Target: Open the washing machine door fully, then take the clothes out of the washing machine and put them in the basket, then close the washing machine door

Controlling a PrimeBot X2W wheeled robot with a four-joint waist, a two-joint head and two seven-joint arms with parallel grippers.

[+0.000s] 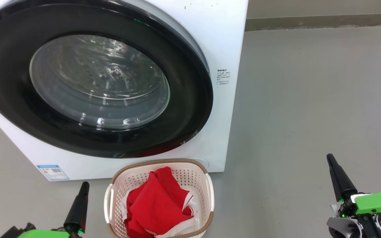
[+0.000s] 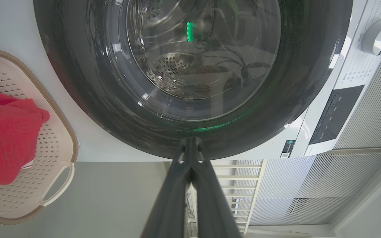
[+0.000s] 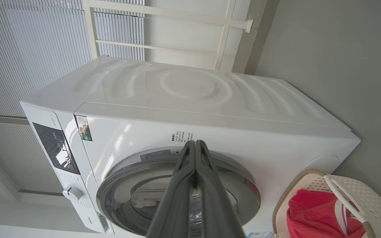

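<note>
Ahead of the left gripper and up-left of the right gripper: the washer, white, standing on grey floor.

Shut flush against its front, facing both grippers: the door, with a glossy black rim and a bulging glass window. Perforated steel drum visible through the glass. In the left wrist view, lower rim of the door just past the left fingertips; touching or not, cannot tell.

Just right of the left gripper and well left of the right one, on the floor close before the washer: the basket, cream, brown-rimmed, with white side handles.

Heaped inside it, reaching up to the rim: the clothes, red with white parts.

Left gripper: fingers pressed together, holding nothing, pointing up at the door. Right gripper: fingers likewise pressed tip to tip, empty, over bare floor, well apart from basket and washer.

Far beyond the left fingertips, on the washer's upper front: dark panel and white knob.

Up-left of the left gripper, near the washer's bottom corner: small blue label.
</note>
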